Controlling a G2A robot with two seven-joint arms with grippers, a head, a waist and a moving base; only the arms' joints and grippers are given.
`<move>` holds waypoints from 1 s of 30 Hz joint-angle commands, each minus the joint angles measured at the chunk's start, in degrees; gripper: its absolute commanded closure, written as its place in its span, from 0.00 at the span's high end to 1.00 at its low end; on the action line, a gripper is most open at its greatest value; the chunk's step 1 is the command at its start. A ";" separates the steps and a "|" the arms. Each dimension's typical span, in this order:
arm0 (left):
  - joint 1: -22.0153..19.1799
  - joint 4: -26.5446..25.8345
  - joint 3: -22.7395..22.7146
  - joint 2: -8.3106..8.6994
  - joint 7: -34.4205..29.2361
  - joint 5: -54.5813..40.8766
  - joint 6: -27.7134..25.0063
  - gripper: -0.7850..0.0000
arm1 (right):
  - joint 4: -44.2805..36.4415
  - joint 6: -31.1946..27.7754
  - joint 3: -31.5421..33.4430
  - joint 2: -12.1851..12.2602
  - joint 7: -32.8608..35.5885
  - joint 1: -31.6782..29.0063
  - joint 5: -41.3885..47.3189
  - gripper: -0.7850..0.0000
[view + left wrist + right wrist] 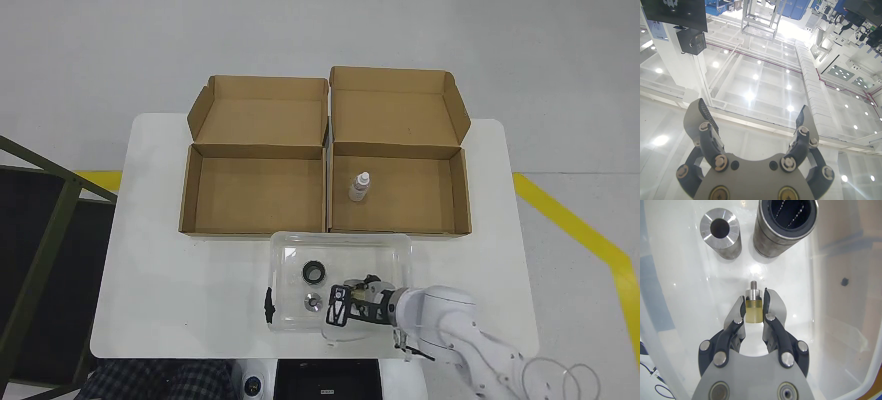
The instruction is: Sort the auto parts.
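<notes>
While my right end effector [754, 296] is pinching the stud bumper [753, 312], its long axis is running out along the grip, thread pointing away from the palm.

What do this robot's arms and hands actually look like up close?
The right arm is smooth, rounded and white. The left hand and right hand look alike: a grey metal plate with round screws, black curved links, and two silver fingers lined with black ribbed pads.
</notes>
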 commanded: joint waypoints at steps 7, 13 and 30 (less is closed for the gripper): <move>0.00 0.00 0.00 0.00 0.00 0.00 0.00 1.00 | -0.20 -1.40 3.96 0.77 -2.77 -1.56 3.25 0.00; 0.00 0.00 0.00 0.00 0.00 0.00 0.00 1.00 | -0.71 -1.42 6.34 1.23 -5.45 -2.81 4.61 0.00; 0.00 0.00 0.00 0.00 0.00 0.00 0.00 1.00 | -5.25 -0.95 8.46 2.11 -0.60 -5.74 8.59 0.42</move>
